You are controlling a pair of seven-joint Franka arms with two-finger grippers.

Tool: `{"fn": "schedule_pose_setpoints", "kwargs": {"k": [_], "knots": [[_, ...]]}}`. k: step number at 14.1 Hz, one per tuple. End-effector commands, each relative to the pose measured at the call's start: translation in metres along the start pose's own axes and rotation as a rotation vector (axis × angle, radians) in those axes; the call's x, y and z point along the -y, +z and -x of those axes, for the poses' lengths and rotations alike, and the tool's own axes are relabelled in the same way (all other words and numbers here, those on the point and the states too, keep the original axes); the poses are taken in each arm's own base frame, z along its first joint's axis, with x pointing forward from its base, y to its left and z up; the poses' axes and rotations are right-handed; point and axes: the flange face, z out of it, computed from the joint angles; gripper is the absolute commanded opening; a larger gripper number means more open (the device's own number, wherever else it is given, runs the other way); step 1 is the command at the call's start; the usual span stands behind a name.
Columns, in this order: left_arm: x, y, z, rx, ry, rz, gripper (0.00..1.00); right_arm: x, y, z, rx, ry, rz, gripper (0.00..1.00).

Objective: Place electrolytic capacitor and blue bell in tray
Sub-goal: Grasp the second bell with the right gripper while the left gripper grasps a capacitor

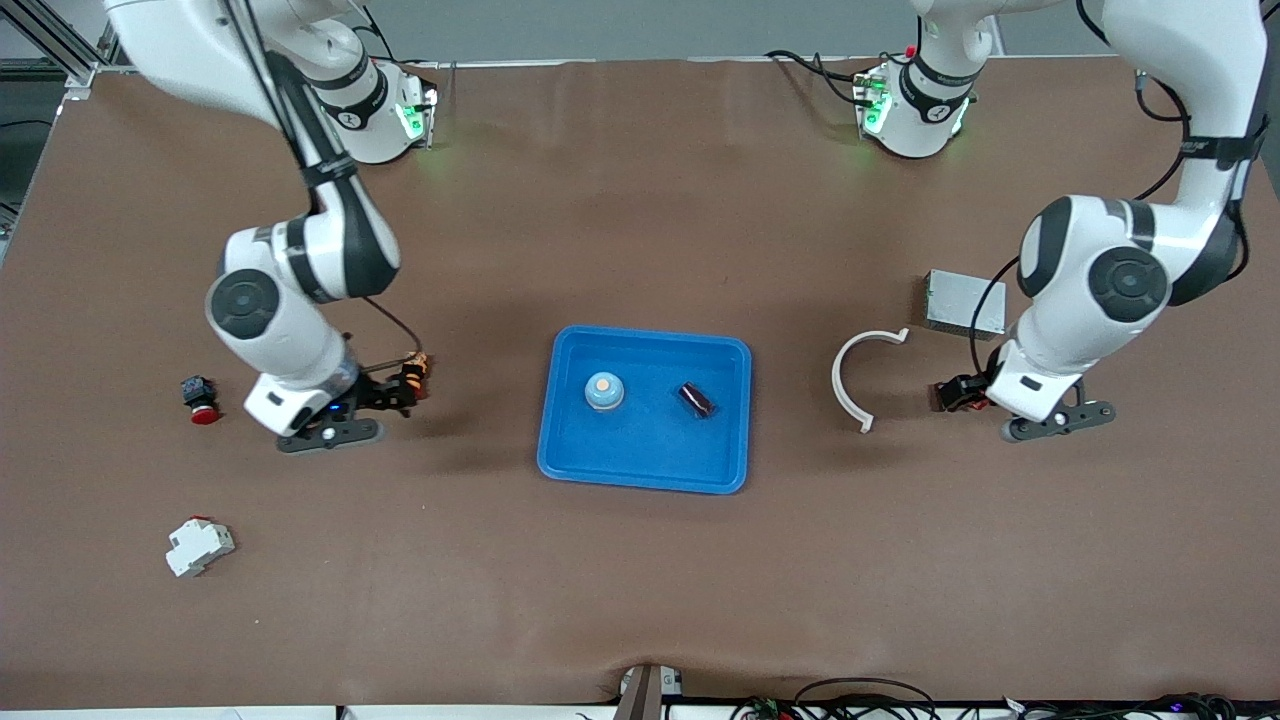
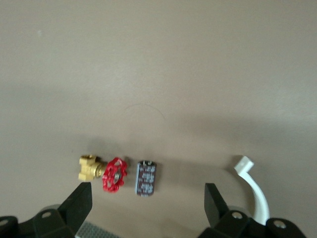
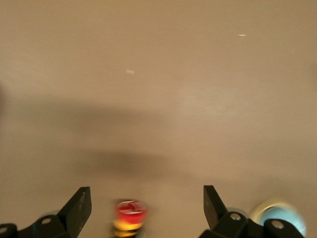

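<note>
In the front view the bright-blue tray (image 1: 645, 470) lies mid-table. The blue bell (image 1: 604, 391) and the dark electrolytic capacitor (image 1: 697, 399) lie inside it. My left gripper (image 1: 955, 395) hangs well above the table beside a white curved piece (image 1: 858, 375). In the left wrist view it is open (image 2: 147, 208) and empty. That view shows a dark capacitor (image 2: 146, 177) on bare table and no tray. My right gripper (image 1: 408, 382) is well above the table toward the right arm's end. It is open and empty in the right wrist view (image 3: 146, 208), where a blue bell (image 3: 278, 218) shows at the edge.
A red push button (image 1: 200, 400) and a white breaker (image 1: 198, 547) lie toward the right arm's end; the button also shows in the right wrist view (image 3: 130, 214). A grey box (image 1: 965, 303) sits by the left arm. A brass valve with a red handwheel (image 2: 106, 172) lies beside the capacitor.
</note>
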Motion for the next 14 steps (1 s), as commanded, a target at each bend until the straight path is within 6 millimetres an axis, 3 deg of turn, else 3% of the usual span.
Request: {"fn": "schedule_pose_setpoints", "kwargs": {"k": [1,6,9,14], "knots": [[-0.009,0.032,0.018,-0.009,0.050,-0.001,1.00,-0.063,0.017,0.030,-0.037,-0.099,0.003,1.00],[-0.013,0.063,0.024,0.047,0.036,0.007,1.00,-0.120,0.043,0.058,-0.036,-0.156,0.001,1.00],[-0.014,0.077,0.030,0.076,0.039,0.005,1.00,-0.123,0.067,0.084,-0.044,-0.144,-0.010,1.00],[-0.021,0.095,0.037,0.112,0.073,-0.005,1.00,-0.149,0.092,0.105,-0.008,-0.180,-0.015,1.00]]}}
